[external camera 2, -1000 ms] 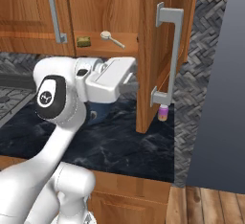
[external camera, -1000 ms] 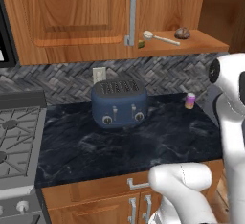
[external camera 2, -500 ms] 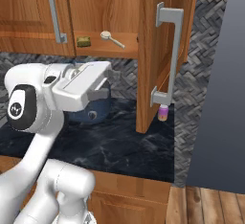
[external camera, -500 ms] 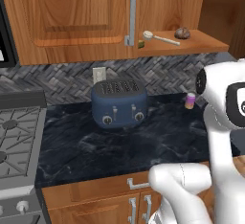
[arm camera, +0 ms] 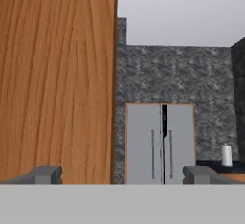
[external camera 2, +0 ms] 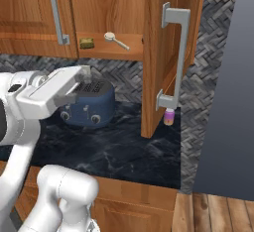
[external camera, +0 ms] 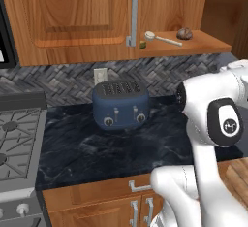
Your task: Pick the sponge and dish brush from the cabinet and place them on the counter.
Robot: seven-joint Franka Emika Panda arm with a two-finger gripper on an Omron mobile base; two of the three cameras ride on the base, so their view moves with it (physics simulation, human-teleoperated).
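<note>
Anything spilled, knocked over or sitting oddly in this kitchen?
Nothing stands out. The sponge and dish brush lie flat on the open cabinet shelf, the toaster stands upright on the counter, and nothing is spilled.

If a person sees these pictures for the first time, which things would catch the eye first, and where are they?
The dark blue rounded toaster stands out first, at the back of the black-blue marbled stone counter. Above it, the reddish-brown wooden wall cabinet stands open, and on its shelf lie a slim cream dish brush with a round white head and a small yellow-green sponge. The arm's open tool faces the wooden door.
</note>
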